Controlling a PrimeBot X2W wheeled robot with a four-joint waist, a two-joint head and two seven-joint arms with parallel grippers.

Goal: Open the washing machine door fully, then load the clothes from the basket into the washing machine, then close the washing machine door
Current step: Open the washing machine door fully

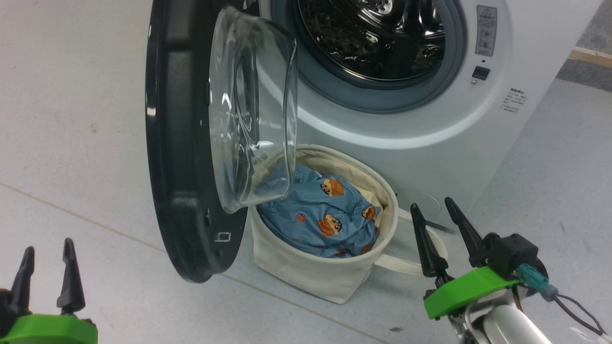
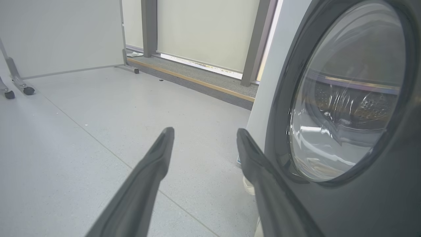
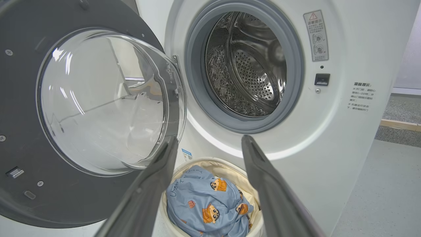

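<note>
The white washing machine (image 1: 430, 119) (image 3: 329, 131) stands ahead, its steel drum (image 3: 250, 65) exposed. Its black washing machine door (image 1: 177, 143) (image 3: 29, 171) (image 2: 361, 204) hangs swung out to the left, glass bowl (image 1: 253, 110) bulging over the basket. The cream basket (image 1: 311, 272) (image 3: 217, 164) sits on the floor below the opening and holds light blue clothes (image 1: 320, 210) (image 3: 204, 204) with orange cartoon faces. My right gripper (image 1: 437, 210) (image 3: 209, 141) is open, to the right of the basket. My left gripper (image 1: 48, 246) (image 2: 204, 131) is open, left of the door, its right finger well clear of the door's outer face.
Grey floor spreads left of the door. A white panel on castors (image 2: 19, 89) stands at the far left of the left wrist view, and a raised carpeted strip with a wooden edge (image 2: 190, 79) runs along the wall. A basket strap (image 1: 406, 263) lies on the floor near my right gripper.
</note>
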